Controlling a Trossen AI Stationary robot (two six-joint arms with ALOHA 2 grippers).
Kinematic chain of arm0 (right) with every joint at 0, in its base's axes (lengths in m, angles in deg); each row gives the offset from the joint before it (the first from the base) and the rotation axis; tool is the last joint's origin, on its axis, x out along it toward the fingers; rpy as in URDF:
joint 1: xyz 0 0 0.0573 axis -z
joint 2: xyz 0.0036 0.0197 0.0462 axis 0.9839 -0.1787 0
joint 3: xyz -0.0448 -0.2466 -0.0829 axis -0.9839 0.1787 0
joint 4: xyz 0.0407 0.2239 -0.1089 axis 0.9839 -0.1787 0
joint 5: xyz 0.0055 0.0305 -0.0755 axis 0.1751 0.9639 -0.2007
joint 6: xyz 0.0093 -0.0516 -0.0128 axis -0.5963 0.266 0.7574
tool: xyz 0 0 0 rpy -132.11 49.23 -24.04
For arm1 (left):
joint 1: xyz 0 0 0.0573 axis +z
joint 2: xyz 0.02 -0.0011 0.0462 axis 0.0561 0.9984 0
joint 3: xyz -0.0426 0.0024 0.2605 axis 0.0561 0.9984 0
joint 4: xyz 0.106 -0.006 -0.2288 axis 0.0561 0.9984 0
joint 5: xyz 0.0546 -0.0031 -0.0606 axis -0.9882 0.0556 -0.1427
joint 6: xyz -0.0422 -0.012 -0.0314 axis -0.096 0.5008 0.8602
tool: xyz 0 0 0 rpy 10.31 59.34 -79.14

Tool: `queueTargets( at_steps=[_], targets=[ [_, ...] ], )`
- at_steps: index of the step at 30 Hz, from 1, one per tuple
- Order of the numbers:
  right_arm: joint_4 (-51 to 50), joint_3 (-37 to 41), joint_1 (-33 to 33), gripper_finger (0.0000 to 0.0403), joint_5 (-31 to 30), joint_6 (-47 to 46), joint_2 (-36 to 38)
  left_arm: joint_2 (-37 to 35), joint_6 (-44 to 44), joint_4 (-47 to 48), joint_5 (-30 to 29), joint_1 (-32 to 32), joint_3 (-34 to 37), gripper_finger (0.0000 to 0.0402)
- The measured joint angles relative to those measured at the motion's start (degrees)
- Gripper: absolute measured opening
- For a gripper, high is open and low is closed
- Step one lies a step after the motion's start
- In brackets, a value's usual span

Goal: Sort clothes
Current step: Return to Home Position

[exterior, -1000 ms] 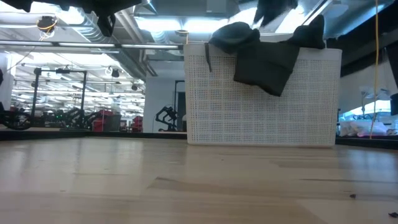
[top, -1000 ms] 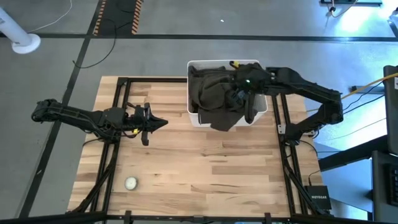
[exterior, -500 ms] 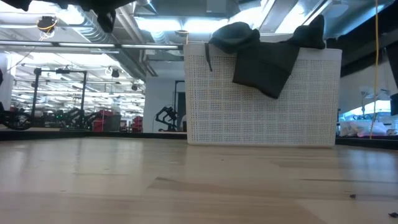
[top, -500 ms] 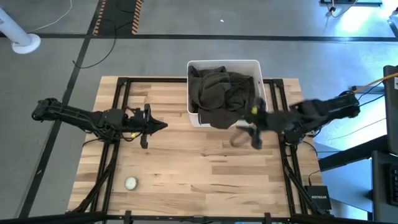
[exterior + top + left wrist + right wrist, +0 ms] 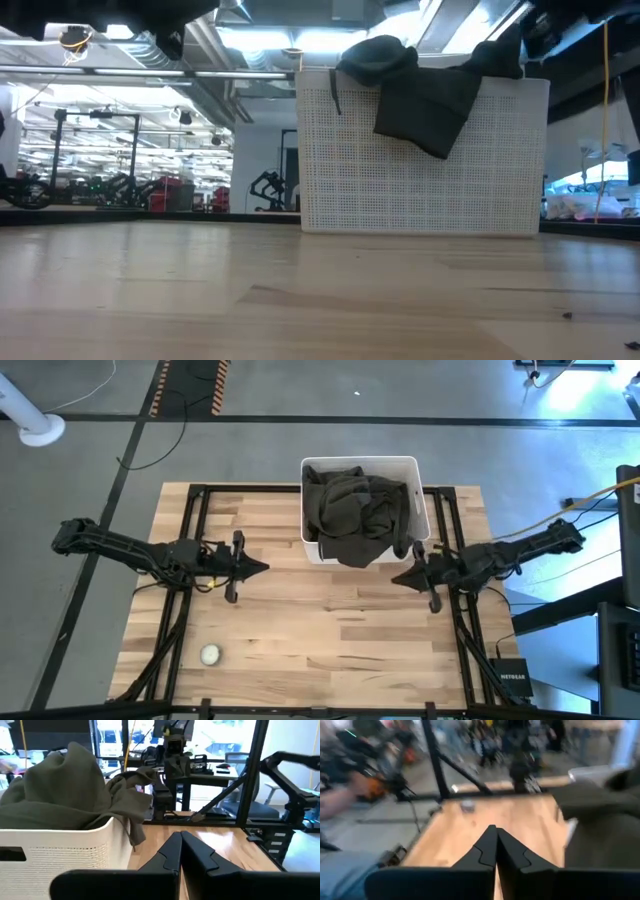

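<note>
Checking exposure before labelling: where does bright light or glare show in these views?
High view: glare on the floor at the far right. Low view: ceiling lights shine behind the white bin. Left wrist view: bright windows behind the clothes.

I work in a big robot lab: grey floor [image 5: 480, 390], a yellow wire [image 5: 606, 489], bright lights [image 5: 262, 38] up high.

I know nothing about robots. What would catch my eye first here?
A white laundry bin at the far edge of the wooden table, heaped with dark clothes, one fold spilling over its near wall. Two dark arms flank it, the left arm and the right arm, both with jaws shut and pointing inward. A small white ball lies alone on the left arm's side near the opposite edge.
</note>
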Motion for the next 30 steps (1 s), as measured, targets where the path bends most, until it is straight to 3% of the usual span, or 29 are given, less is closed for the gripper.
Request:
queueTargets(
  at_steps=[9, 14, 20, 26, 30],
  targets=[
    [2.01, 9.73, 5.62, 0.0025, 3.76, 1.51, 12.36, -0.15, -0.89, 1.06, 1.61, 2.71, -0.02, 0.0000],
    [3.30, 16.30, 5.51, 0.0012, -0.54, 2.01, 16.22, -0.07, 2.26, 4.56, 3.67, 4.79, -0.02, 0.0000],
    [16.68, 23.80, 5.51, 0.0015, -7.44, 7.29, 17.24, -0.07, 0.93, 5.21, 4.70, 6.88, -0.02, 0.0000],
    [18.73, 23.81, 5.48, 0.0024, -13.33, 11.78, 17.08, -0.08, 2.13, 5.00, 7.36, 10.22, 1.70, 0.0000],
    [18.22, 23.81, 5.51, 0.0018, -15.74, 12.31, 17.11, -1.94, 8.11, 5.54, 9.40, 12.26, 5.99, 0.0000]
  ],
)
